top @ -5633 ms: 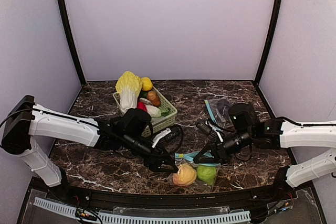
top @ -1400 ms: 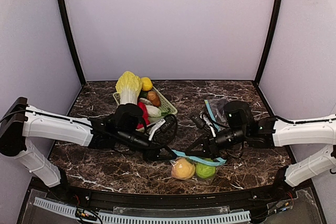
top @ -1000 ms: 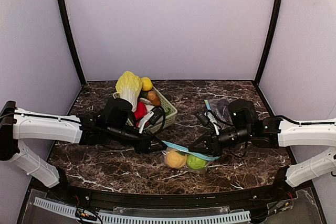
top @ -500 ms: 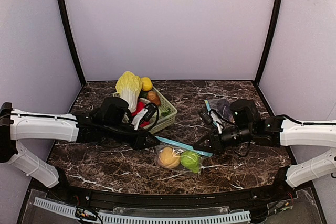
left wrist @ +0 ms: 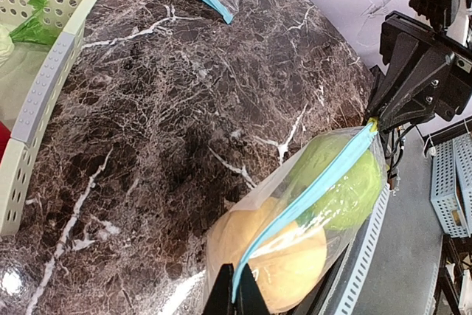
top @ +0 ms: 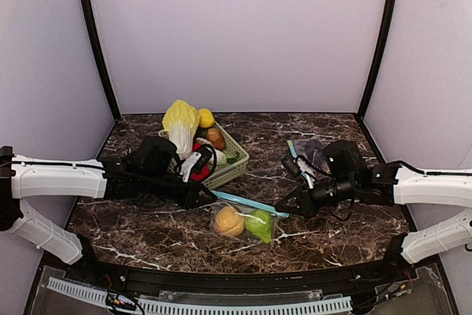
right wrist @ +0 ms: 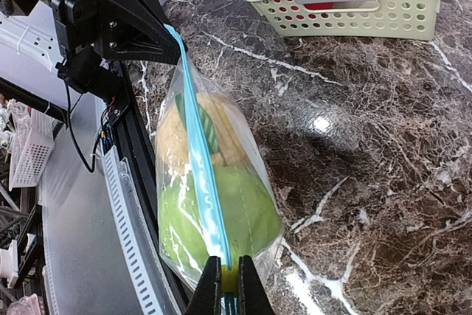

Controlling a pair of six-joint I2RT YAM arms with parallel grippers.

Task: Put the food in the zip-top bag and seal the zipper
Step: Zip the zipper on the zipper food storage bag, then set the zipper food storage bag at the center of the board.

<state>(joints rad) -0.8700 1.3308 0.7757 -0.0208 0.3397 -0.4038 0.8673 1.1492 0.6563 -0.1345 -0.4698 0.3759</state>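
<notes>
1. Zip-top bag (top: 243, 220) sits at the near middle of the counter (top: 346, 245), strung between the two tools. Whether its bottom touches the counter, cannot tell.
2. Inside the bag: peach (top: 228, 220) on the left, green fruit (top: 259, 224) on the right, touching side by side. No eggplant seen in it.
3. Blue zipper strip (top: 247, 203) runs along the bag's top edge. Its long axis goes left to right, with the right end a little nearer. Both pieces hang below it.
4. Left tool (top: 204, 198) is closed, pinching the strip's left end.
5. Right tool (right wrist: 225, 289) is closed, pinching the strip's right end.
6. Key relation: the strip is pulled taut between the tools, one at each end, the right one a little nearer. Any sealing pass has to run along that left-right line.
7. In both wrist views the strip reads as one thin blue line. It is probably pressed shut, but that cannot be confirmed.
8. Basket (top: 234, 161) is behind and a little left of the bag, just behind the left tool. It holds the cabbage (top: 179, 125), red pieces, and small yellow, brown and white pieces.
9. Second clear bag (top: 306, 151) with a blue strip lies far-right, behind the right arm. Its contents are dark and I cannot tell what they are.
</notes>
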